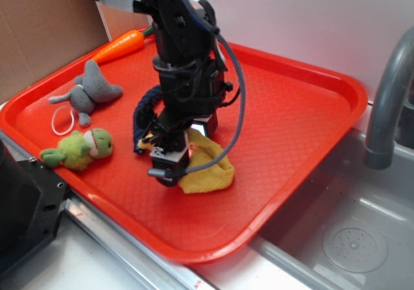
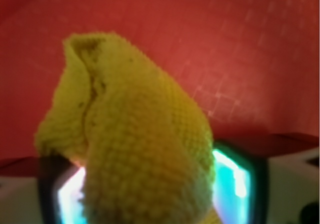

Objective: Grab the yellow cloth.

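Note:
The yellow cloth (image 1: pixel 208 167) lies bunched on the red tray (image 1: pixel 291 109), partly under my black arm. In the wrist view the yellow cloth (image 2: pixel 135 144) fills the middle, a nubby mustard fold rising between my two fingers. My gripper (image 2: pixel 150 194) is closing on that fold, still wide open, with a glowing pad on each side of it. In the exterior view my gripper (image 1: pixel 173 164) points down at the left edge of the cloth, low over the tray.
On the tray's left side lie a grey plush toy (image 1: pixel 90 89), a green plush toy (image 1: pixel 81 149), a white ring (image 1: pixel 63 120) and an orange carrot (image 1: pixel 119 45). A grey faucet (image 1: pixel 388 96) and a sink (image 1: pixel 349 238) stand right of the tray.

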`<state>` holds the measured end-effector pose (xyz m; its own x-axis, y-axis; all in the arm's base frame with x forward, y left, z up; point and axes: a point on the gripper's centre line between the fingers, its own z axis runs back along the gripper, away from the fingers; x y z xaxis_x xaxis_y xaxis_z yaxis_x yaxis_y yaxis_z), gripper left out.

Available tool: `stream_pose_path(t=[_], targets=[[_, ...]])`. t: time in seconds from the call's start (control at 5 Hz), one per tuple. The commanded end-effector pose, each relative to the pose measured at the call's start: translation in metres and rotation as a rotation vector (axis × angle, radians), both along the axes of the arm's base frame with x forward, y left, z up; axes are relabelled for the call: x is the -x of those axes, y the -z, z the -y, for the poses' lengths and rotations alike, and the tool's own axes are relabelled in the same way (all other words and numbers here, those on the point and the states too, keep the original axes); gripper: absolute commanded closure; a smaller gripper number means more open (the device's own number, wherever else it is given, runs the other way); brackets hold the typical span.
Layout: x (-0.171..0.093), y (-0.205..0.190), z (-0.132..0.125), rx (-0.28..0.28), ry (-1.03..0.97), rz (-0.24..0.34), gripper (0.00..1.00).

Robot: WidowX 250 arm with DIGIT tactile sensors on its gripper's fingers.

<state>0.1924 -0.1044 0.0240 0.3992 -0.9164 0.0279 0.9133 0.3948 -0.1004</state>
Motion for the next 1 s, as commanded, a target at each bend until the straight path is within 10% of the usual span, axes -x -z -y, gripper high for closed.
stream_pose_path(t=[0.0,0.6,0.8], targets=[[-0.005,-0.049,-0.022,-0.043,-0.331,0.084,1.00],[0.018,-0.198,-0.041,-0.027,-1.079,0.283,1.00],[0.016,-0.229,-0.034,-0.068,-1.224,0.244,1.00]])
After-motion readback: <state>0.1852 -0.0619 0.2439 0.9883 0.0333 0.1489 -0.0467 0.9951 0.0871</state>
